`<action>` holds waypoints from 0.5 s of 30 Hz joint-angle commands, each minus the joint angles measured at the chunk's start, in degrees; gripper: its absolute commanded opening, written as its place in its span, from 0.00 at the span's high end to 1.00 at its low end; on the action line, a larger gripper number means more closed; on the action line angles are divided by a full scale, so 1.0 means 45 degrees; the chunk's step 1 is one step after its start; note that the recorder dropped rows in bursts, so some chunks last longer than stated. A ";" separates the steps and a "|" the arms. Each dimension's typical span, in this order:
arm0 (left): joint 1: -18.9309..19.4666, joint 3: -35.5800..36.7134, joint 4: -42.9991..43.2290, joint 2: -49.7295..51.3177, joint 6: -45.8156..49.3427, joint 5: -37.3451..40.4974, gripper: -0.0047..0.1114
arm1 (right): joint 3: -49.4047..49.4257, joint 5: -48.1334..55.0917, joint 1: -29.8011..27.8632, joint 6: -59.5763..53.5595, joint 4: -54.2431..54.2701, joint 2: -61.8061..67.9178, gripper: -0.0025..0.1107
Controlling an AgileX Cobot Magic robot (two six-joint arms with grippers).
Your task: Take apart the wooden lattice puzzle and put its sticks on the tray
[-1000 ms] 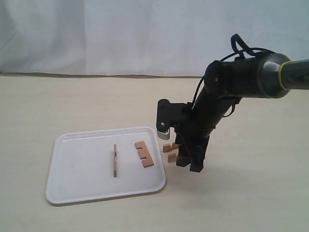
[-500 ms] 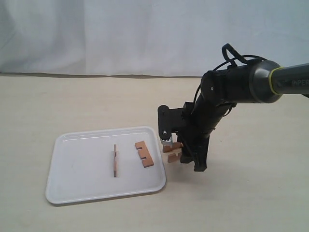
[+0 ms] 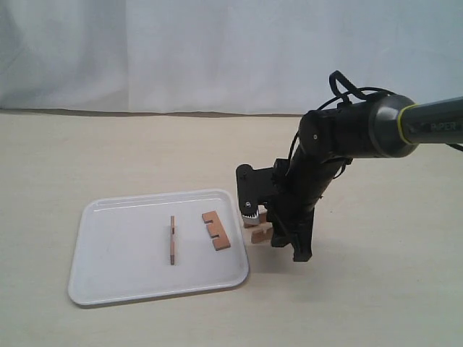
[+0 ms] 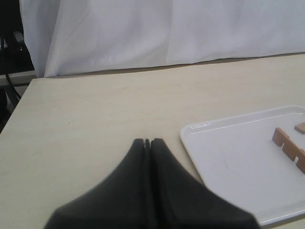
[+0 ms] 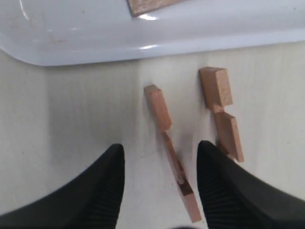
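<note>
The puzzle is apart into loose sticks. One stick (image 3: 172,241) on edge and one flat stick (image 3: 215,230) lie on the white tray (image 3: 116,253). Two more sticks (image 3: 257,228) lie on the table just off the tray's right edge. In the right wrist view, my right gripper (image 5: 161,151) is open and straddles a stick on edge (image 5: 170,150), while the other stick (image 5: 222,112) lies outside one finger (image 5: 224,181). My left gripper (image 4: 147,141) is shut and empty, held high above the table; it is out of the exterior view.
The right arm (image 3: 340,137) reaches down from the right, with a black wrist camera block (image 3: 249,189) above the table sticks. A white cloth backdrop (image 3: 217,50) closes the far side. Bare table lies in front of and right of the arm.
My right gripper has lowered and shifted slightly over the two table sticks. The sticks on the tray have not moved.
</note>
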 commanded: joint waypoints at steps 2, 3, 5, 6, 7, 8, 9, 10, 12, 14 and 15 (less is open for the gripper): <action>0.0032 0.0033 -0.0024 -0.0023 -0.0017 -0.0066 0.96 | 0.0037 -0.0135 -0.0036 -0.0098 0.0055 0.0217 0.58; 0.0032 0.0033 -0.0024 -0.0023 -0.0017 -0.0066 0.96 | 0.0037 -0.0159 -0.0036 -0.0098 0.0055 0.0238 0.58; 0.0032 0.0033 -0.0024 -0.0023 -0.0017 -0.0066 0.96 | 0.0037 -0.0188 -0.0036 -0.0098 0.0055 0.0369 0.58; 0.0032 0.0033 -0.0024 -0.0023 -0.0017 -0.0066 0.96 | 0.0037 -0.0188 -0.0036 -0.0098 0.0055 0.0461 0.59; 0.0032 0.0033 -0.0024 -0.0023 -0.0017 -0.0066 0.96 | 0.0037 -0.0188 -0.0036 -0.0098 0.0055 0.0520 0.61; 0.0032 0.0033 -0.0024 -0.0023 -0.0017 -0.0066 0.96 | 0.0037 -0.0188 -0.0036 -0.0098 0.0055 0.0581 0.63; 0.0032 0.0033 -0.0024 -0.0023 -0.0017 -0.0066 0.96 | 0.0037 -0.0188 -0.0036 -0.0098 0.0055 0.0628 0.66; 0.0032 0.0033 -0.0024 -0.0023 -0.0017 -0.0066 0.96 | 0.0037 -0.0188 -0.0036 -0.0098 0.0055 0.0663 0.71; 0.0032 0.0033 -0.0024 -0.0023 -0.0017 -0.0066 0.96 | 0.0037 -0.0188 -0.0036 -0.0098 0.0055 0.0683 0.82; 0.0032 0.0033 -0.0024 -0.0023 -0.0017 -0.0066 0.96 | 0.0037 -0.0188 -0.0036 -0.0024 0.0055 0.0619 0.94; 0.0032 0.0033 -0.0024 -0.0023 -0.0017 -0.0066 0.96 | 0.0037 -0.0155 -0.0036 0.0050 0.0055 0.0561 0.94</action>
